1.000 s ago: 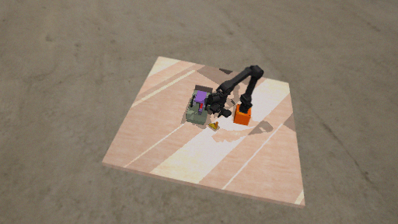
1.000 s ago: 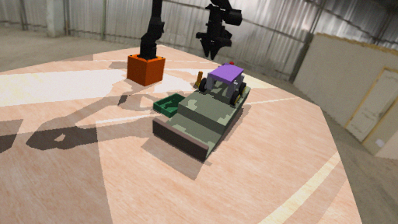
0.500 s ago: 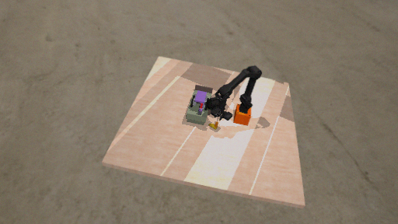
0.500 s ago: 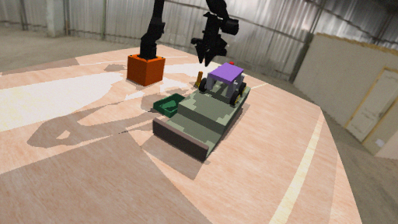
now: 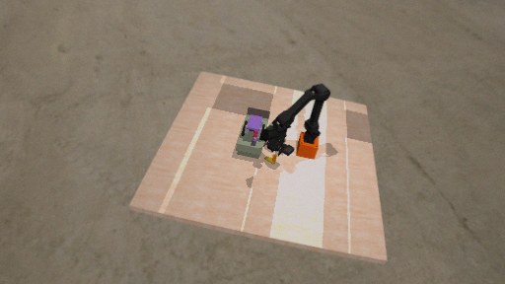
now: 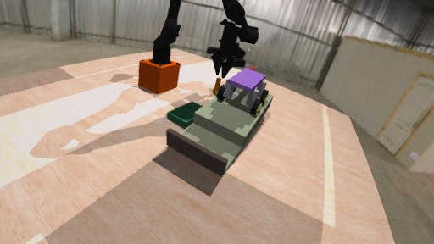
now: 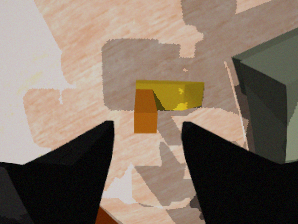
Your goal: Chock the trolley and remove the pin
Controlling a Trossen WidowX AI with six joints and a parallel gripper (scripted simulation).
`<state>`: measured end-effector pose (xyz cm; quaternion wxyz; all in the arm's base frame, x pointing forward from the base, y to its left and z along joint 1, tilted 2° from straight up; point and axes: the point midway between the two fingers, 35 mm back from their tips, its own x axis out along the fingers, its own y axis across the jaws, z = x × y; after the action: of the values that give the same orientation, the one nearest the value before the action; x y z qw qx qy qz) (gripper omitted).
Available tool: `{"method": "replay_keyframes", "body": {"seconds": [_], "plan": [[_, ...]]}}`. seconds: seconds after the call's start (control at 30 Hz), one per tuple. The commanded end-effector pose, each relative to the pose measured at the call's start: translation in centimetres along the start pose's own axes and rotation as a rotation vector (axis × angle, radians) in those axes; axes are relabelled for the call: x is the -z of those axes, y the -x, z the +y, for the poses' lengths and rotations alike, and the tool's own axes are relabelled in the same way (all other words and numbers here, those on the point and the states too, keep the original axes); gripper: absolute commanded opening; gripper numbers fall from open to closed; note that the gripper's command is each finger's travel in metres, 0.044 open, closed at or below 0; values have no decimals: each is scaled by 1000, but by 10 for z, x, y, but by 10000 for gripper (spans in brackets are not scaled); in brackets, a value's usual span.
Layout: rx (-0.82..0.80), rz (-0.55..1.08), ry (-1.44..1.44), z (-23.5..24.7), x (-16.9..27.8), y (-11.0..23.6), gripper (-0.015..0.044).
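The yellow chock [image 5: 269, 160] [image 7: 172, 95] stands on the table beside the ramp [image 5: 249, 148] [image 6: 220, 120] [image 7: 267, 62]. Its orange handle [image 6: 218, 83] [image 7: 145, 112] points up. My gripper [image 6: 220, 74] [image 7: 148, 128] is partly open and empty, pointing down above the chock. In the wrist view the handle shows centrally, just beyond the fingertips. The trolley [image 5: 254, 122] [image 6: 247, 79], with a purple top and dark wheels, stands on the upper ramp. The red head of the stop pin [image 5: 255, 133] [image 6: 253, 69] shows at its uphill end. The green tray [image 6: 187, 113] lies beside the ramp.
The orange base block [image 5: 307, 148] [image 6: 158, 78] of the arm stands across from the ramp, with the chock and tray on that side. A dark end board [image 6: 195, 152] closes the ramp's low end. The ramp's side is close to the right finger in the wrist view.
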<state>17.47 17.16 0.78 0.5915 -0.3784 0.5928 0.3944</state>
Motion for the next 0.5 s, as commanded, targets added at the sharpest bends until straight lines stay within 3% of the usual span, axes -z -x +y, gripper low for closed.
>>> {"method": "replay_keyframes", "body": {"seconds": [0.0, 0.47], "plan": [[-4, 1, 2, 1, 1, -6, 190], [-4, 1, 2, 1, 1, -24, 190]]}}
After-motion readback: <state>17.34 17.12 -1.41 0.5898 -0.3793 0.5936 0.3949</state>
